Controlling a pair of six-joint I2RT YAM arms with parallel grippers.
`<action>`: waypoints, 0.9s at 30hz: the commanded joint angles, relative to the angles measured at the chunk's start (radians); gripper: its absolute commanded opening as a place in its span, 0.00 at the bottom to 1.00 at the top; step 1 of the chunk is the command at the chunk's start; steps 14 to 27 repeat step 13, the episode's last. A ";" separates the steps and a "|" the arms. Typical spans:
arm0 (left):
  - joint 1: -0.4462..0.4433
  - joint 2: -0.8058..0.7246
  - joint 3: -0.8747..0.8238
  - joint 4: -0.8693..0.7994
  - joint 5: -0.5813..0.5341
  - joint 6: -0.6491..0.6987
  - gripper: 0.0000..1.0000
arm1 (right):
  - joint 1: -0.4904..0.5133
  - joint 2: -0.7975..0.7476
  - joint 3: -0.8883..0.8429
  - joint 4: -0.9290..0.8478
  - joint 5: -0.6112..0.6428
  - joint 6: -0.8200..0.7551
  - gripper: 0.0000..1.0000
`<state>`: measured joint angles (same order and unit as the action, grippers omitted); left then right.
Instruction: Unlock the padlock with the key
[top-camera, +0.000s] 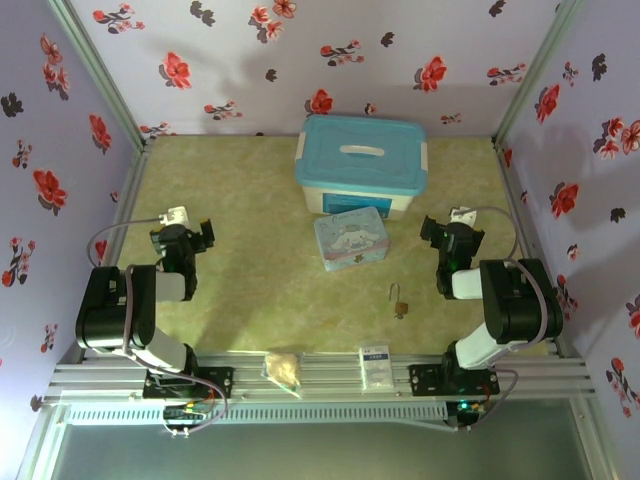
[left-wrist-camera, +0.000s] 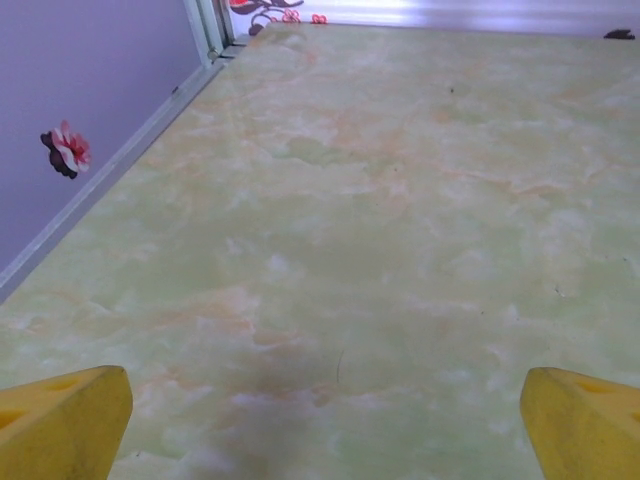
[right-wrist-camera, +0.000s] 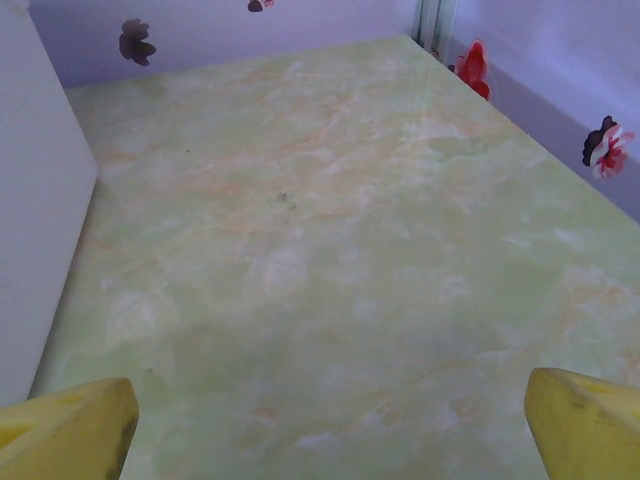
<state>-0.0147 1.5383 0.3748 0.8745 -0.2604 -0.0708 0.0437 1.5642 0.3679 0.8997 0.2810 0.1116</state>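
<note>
Top external: tiny brass-gold padlock with silvery shackle (top-camera: 400, 306) lying on green marbled surface (top-camera: 250, 290), near pale-blue cartoon tin (top-camera: 351, 240), right of centre.
Left wrist: left claw (left-wrist-camera: 320, 425) spread wide, holding nothing.
Right wrist: right claw (right-wrist-camera: 325, 425) spread wide, holding nothing.

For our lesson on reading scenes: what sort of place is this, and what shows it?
Probably a robot test booth: a left arm and right arm bolted to an aluminium rail, flower-papered walls boxing in a green marbled tabletop, and props like a blue-lidded storage box.
</note>
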 joint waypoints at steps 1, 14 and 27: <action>-0.012 0.010 0.000 0.060 -0.042 0.011 1.00 | -0.007 -0.005 0.005 0.017 0.014 -0.008 0.99; -0.014 0.010 -0.001 0.063 -0.040 0.014 1.00 | -0.018 -0.007 0.009 0.002 -0.019 -0.006 0.99; -0.014 0.010 -0.001 0.063 -0.040 0.014 1.00 | -0.018 -0.007 0.009 0.002 -0.019 -0.006 0.99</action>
